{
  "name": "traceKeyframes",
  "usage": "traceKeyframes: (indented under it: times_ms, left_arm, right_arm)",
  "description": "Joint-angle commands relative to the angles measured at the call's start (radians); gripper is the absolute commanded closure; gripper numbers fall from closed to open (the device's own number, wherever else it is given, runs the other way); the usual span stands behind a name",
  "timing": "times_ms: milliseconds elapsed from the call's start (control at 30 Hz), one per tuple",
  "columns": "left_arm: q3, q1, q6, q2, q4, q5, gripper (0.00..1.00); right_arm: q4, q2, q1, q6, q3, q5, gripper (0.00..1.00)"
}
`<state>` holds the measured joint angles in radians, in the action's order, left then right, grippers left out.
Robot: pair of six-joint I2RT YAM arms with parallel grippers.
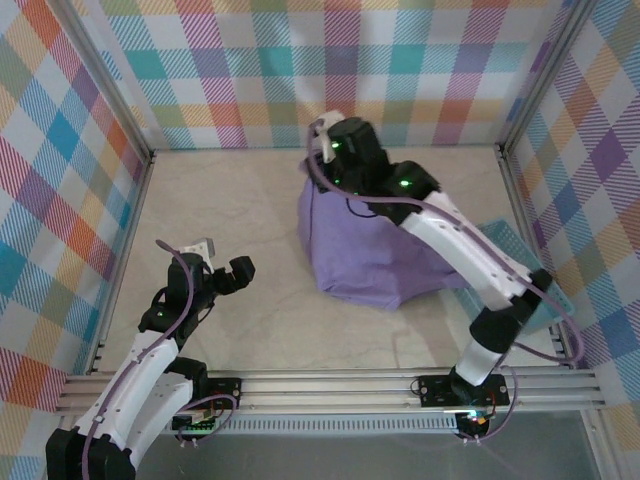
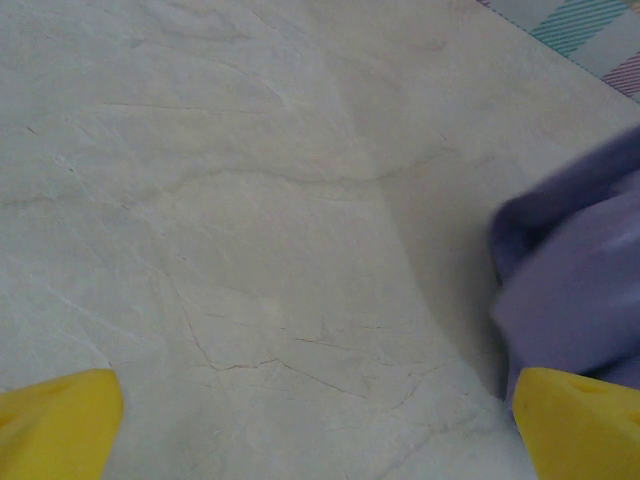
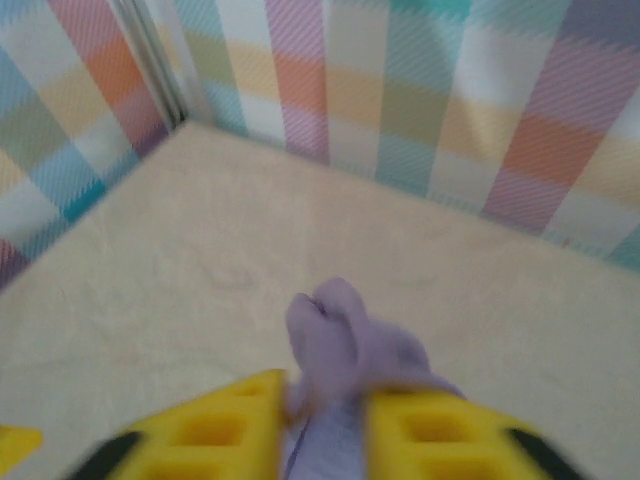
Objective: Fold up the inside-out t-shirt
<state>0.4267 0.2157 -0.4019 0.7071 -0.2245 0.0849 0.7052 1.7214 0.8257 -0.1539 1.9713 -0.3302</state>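
**Top external.** The lavender t-shirt (image 1: 375, 250) hangs from the right gripper down to the pale table (image 1: 230, 190), just right of centre. Its top is drawn up to a peak at 11 o'clock. The right gripper (image 1: 325, 148) is at that peak, clamped on the fabric, with its arm crossing the shirt from 4 o'clock. The left gripper (image 1: 222, 262) is at 9 o'clock of the shirt, well apart from it, low over bare table with its jaws spread. A light blue basket (image 1: 508, 240) lies at 3 o'clock of the shirt, partly hidden by the right arm. Plaid walls (image 1: 250, 70) enclose the table.

**Left wrist.** The left gripper (image 2: 320, 430) is wide open and holds nothing. One yellow fingertip (image 2: 60, 425) is at 7 o'clock and the other at 5 o'clock. The t-shirt (image 2: 575, 290) is at 3 o'clock, a rumpled edge resting on the table (image 2: 250, 200).

**Right wrist.** The view is blurred. The right gripper (image 3: 330, 430) is at 6 o'clock. Its yellow fingers (image 3: 210, 430) are closed on a pinch of the t-shirt (image 3: 335, 340), and a knob of fabric pokes up between them. Beyond are the table (image 3: 180, 250) and a plaid wall (image 3: 400, 100).
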Motion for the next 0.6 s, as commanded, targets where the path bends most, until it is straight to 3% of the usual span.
traceKeyframes:
  times_ms: [0, 133, 233, 367, 567]
  left_arm:
    - [-0.011, 0.021, 0.017, 0.003, 0.045, -0.005, 0.00]
    - [0.012, 0.054, 0.028, 0.055, 0.056, 0.008, 0.00]
    - [0.102, 0.162, 0.041, 0.167, -0.004, -0.069, 0.00]
    - [0.230, 0.322, 0.007, 0.365, -0.043, -0.163, 0.00]
    - [0.363, 0.433, -0.045, 0.635, -0.034, -0.214, 0.00]
  right_arm:
    - [0.075, 0.048, 0.003, -0.045, -0.029, 0.006, 0.41]
    - [0.082, -0.044, -0.032, -0.069, -0.179, -0.082, 0.29]
    - [0.091, -0.166, -0.125, -0.152, -0.349, -0.062, 0.26]
    - [0.134, -0.313, -0.337, -0.280, -0.584, -0.029, 0.20]
    - [0.081, -0.428, -0.669, -0.296, -0.844, 0.119, 0.14]
